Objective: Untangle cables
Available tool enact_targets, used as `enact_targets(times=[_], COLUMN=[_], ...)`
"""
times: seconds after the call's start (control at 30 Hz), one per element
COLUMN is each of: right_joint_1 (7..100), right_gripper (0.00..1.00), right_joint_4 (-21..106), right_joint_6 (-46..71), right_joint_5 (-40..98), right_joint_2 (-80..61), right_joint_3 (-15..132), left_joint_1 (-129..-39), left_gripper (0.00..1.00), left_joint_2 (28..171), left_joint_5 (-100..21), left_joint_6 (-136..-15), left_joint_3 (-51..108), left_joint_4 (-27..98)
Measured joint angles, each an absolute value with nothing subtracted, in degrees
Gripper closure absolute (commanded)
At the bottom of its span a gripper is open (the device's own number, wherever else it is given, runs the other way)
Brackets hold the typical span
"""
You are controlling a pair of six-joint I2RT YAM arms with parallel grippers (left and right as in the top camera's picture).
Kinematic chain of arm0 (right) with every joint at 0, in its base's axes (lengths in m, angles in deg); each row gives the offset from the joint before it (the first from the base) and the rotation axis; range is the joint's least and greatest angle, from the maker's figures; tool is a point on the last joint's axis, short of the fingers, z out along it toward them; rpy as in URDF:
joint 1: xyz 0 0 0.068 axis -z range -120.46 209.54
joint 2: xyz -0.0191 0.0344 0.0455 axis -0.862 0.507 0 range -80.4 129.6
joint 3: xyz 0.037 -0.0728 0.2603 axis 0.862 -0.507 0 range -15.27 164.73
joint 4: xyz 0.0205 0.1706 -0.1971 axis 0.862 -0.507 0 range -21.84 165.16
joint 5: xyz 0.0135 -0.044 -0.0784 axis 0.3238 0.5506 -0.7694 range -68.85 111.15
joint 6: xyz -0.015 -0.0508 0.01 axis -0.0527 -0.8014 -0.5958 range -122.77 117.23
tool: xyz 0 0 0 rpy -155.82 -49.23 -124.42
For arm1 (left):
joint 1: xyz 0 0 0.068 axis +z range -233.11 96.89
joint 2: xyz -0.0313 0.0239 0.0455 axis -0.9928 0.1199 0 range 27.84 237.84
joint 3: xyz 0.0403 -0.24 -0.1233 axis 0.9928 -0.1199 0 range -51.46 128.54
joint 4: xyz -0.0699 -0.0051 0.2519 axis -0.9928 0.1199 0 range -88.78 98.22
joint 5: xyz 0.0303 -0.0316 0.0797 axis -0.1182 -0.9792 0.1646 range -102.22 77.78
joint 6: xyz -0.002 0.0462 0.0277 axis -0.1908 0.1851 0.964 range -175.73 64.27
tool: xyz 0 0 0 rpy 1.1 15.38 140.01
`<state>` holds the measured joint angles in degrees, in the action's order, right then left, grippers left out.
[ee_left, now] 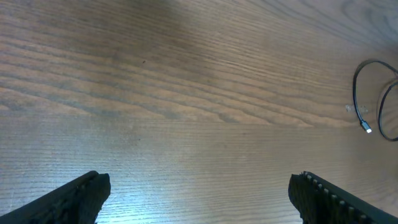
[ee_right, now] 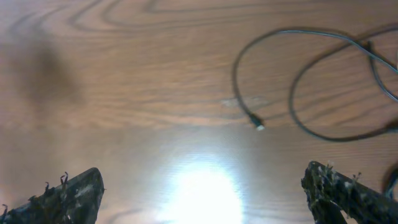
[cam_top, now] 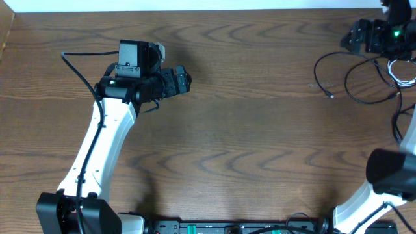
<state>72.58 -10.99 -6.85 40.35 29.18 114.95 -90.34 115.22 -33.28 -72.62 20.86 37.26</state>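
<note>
Near edge: left arm comes up from the near-left corner of the wooden worktop. Right arm rises at near-right and runs off the right edge of the overhead view.

Mid-depth, left half: left tool points right over bare wood, well apart from the cables. In the left wrist view the left tool is spread wide, with its fingers at the bottom corners and only wood grain between them. No contact with any cord.

Further back, right side: cables lie on the worktop in loose overlapping loops. They are mostly black. One white cord sits at the right edge of the overhead view, partly cut off. One black cord curls out left and ends in a small plug, lying free on the wood. The right wrist view shows the plug with the cables looping up and to its right. The left wrist view catches the plug at far right.

Far-right corner: right tool shows at the far side of the loops; it is held high over the wood. In the right wrist view the right tool has its jaws wide apart and grips nothing. The cords lie ahead of the fingertips, not between them.
</note>
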Motion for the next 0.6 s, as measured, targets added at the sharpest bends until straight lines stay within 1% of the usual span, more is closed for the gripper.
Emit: enact_targets(times=[0.2,0.23,0.27,0.3,0.33,0.37,0.4,0.43,0.6], right_joint_1=[70.96,70.98,70.98,70.98,70.98,70.98,70.98,70.98,70.98], right_gripper=[0.01,0.06,0.21,0.31,0.33,0.31,0.17,0.01,0.01], right_joint_4=[-18.94,-20.61,-21.52,-21.87,-21.87,-21.94,-21.98,-22.03,-21.98], right_joint_6=[-7.37,-7.13,-7.20,-7.05,-6.81,-6.61,-6.37,-6.06,-6.17], right_joint_5=[41.80,42.04,42.10,42.28,42.21,42.17,42.10,41.90,40.03], right_joint_2=[18.60,16.76,15.60,14.51,13.37,12.81,12.26,11.89,11.65], right_joint_3=[114.95,114.97,114.97,114.99,115.01,115.03,115.06,115.06,115.06], left_joint_1=[-90.34,-90.34,-90.34,-90.34,-90.34,-90.34,-90.34,-90.34,-90.34], left_gripper=[0.02,0.02,0.02,0.02,0.02,0.02,0.02,0.02,0.02], left_joint_2=[115.22,115.22,115.22,115.22,115.22,115.22,115.22,115.22,115.22], left_joint_5=[-33.26,-33.26,-33.28,-33.26,-33.28,-33.26,-33.28,-33.28,-33.28], left_joint_6=[-72.62,-72.62,-72.62,-72.62,-72.64,-72.62,-72.62,-72.62,-72.62], left_joint_3=[20.86,20.86,20.86,20.86,20.86,20.86,20.86,20.86,20.86], left_joint_4=[37.26,37.26,37.28,37.28,37.26,37.26,37.26,37.26,37.28])
